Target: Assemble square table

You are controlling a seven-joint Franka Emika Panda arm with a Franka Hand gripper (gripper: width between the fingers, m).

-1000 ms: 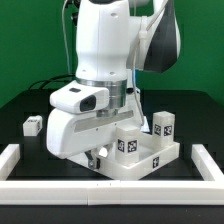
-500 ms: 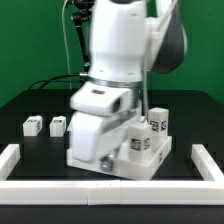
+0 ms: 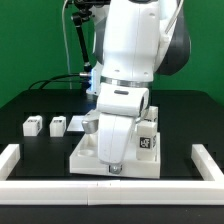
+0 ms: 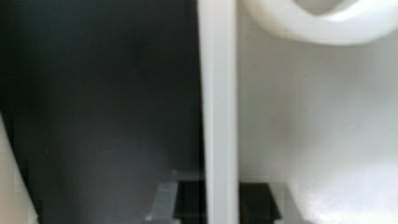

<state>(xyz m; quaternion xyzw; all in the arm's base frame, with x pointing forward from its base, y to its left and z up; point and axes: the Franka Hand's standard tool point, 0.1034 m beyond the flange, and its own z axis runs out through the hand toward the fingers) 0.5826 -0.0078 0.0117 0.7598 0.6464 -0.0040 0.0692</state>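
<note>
The white square table top (image 3: 84,153) lies on the black table, mostly hidden under my arm. My gripper (image 3: 112,168) is down at its near edge. In the wrist view its raised rim (image 4: 217,90) runs between my two dark fingers (image 4: 189,198), and the gripper (image 4: 217,196) is shut on it. A round corner hole (image 4: 331,20) shows in the top. Two small white legs (image 3: 33,126) (image 3: 58,125) lie at the exterior view's left. Tagged legs (image 3: 150,138) stand on the top at the right, partly hidden by the arm.
A long white rail (image 3: 100,186) borders the front of the table, with short ends at the exterior view's left (image 3: 10,158) and right (image 3: 206,160). Cables (image 3: 50,82) hang at the back left.
My arm has swung toward the exterior view's right and the table top has turned with it. The second small leg at the left has come into view.
</note>
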